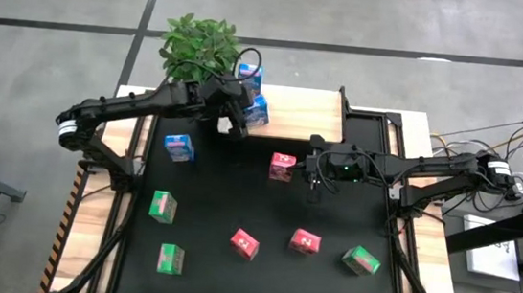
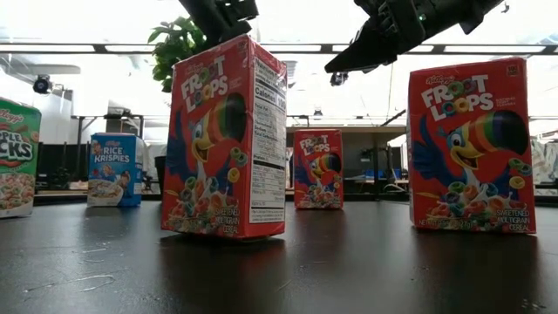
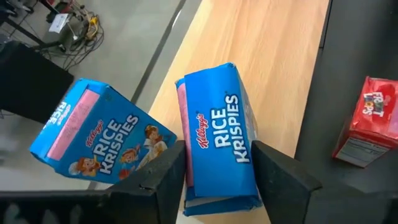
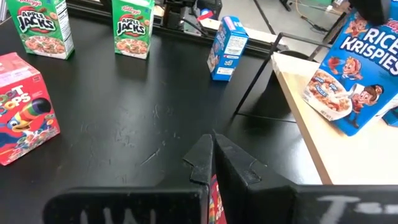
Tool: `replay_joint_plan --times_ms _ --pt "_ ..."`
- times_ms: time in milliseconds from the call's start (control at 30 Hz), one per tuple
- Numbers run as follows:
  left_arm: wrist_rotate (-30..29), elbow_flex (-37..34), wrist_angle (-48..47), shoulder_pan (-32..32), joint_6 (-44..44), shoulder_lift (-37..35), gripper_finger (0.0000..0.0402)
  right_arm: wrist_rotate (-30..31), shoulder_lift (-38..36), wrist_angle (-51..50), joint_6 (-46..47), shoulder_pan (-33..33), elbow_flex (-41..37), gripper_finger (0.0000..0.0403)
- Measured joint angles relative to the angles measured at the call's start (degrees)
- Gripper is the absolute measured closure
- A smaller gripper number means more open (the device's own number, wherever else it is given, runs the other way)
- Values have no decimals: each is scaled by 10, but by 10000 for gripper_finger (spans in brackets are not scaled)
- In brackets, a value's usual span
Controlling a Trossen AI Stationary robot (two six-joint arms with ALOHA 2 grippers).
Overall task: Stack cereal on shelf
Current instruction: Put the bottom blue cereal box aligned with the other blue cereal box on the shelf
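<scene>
On the shelf (image 1: 298,113), two blue cartons (image 1: 253,110).

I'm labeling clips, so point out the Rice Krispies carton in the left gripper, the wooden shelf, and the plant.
Rice Krispies carton (image 3: 217,134), left wrist view, printed blue face.
Shelf (image 3: 273,68), left wrist view, bare wood top.
Plant (image 1: 199,44), high view, leaves.

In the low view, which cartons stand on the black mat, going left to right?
Apple Jacks carton at the edge → Rice Krispies carton → nearest Froot Loops carton → far Froot Loops carton → right Froot Loops carton.
</scene>
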Motion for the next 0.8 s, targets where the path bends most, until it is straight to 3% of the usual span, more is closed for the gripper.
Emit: replay_joint_plan --times_ms 533,800 --pt "-2 0 -2 2 11 -1 190 0 0 -3 0 0 0 394" --pt "-2 0 -4 -4 13 -45 189 0 0 -3 -4 0 0 394"
